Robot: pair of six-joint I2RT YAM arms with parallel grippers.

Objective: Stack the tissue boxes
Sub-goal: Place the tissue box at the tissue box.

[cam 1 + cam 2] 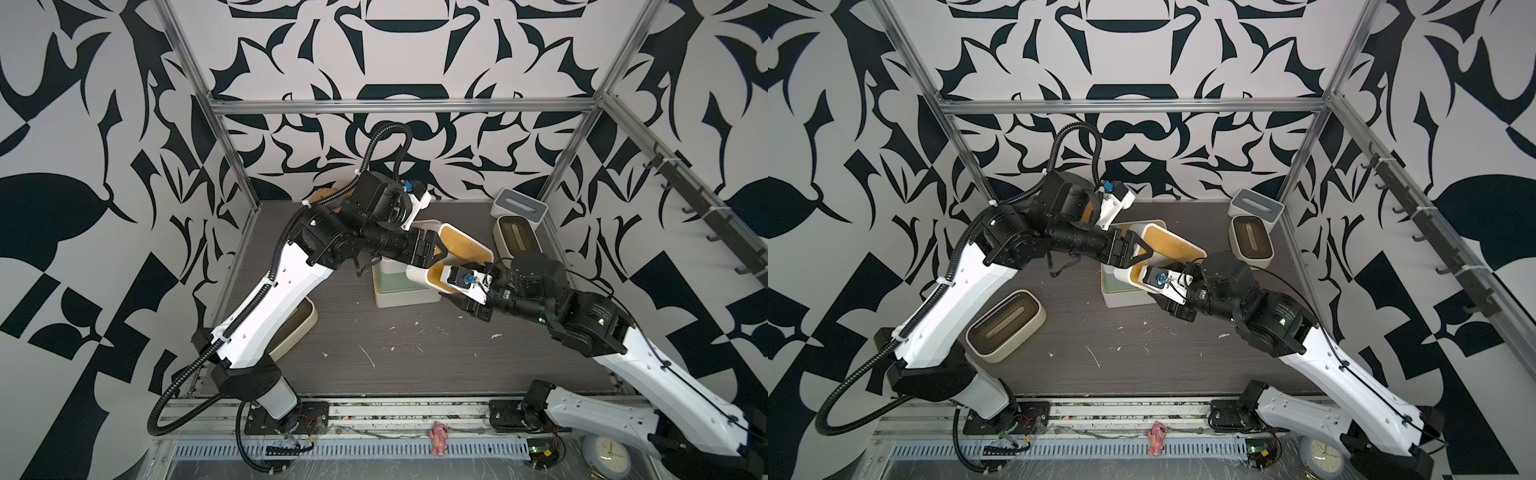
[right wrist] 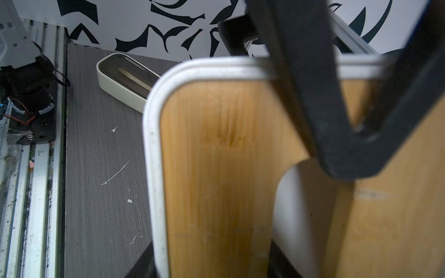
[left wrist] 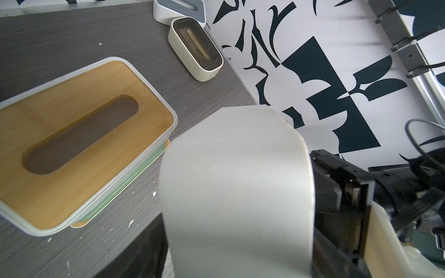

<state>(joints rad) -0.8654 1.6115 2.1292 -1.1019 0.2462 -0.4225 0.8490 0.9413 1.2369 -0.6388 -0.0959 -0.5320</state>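
Observation:
At mid-table a sage green tissue box [image 1: 390, 293] [image 1: 1121, 286] carries a white bamboo-lid box [image 3: 79, 139]. A second white bamboo-lid box [image 1: 467, 245] [image 1: 1177, 245] [image 2: 216, 156] hangs tilted over them. My right gripper [image 1: 453, 295] [image 2: 216, 269] is shut on its lid strip, one finger in the slot. My left gripper [image 1: 442, 251] [image 3: 238, 264] straddles the far end, with a finger [image 2: 313, 96] over the lid. I cannot tell whether it presses on the box.
A grey-lid white box [image 1: 519, 208] and a cream dark-lid box [image 1: 517, 241] sit at the back right corner. Another cream box [image 1: 1007, 324] lies front left beside the left arm. A bamboo lid [image 1: 326, 195] peeks out behind that arm. Frame posts border the table.

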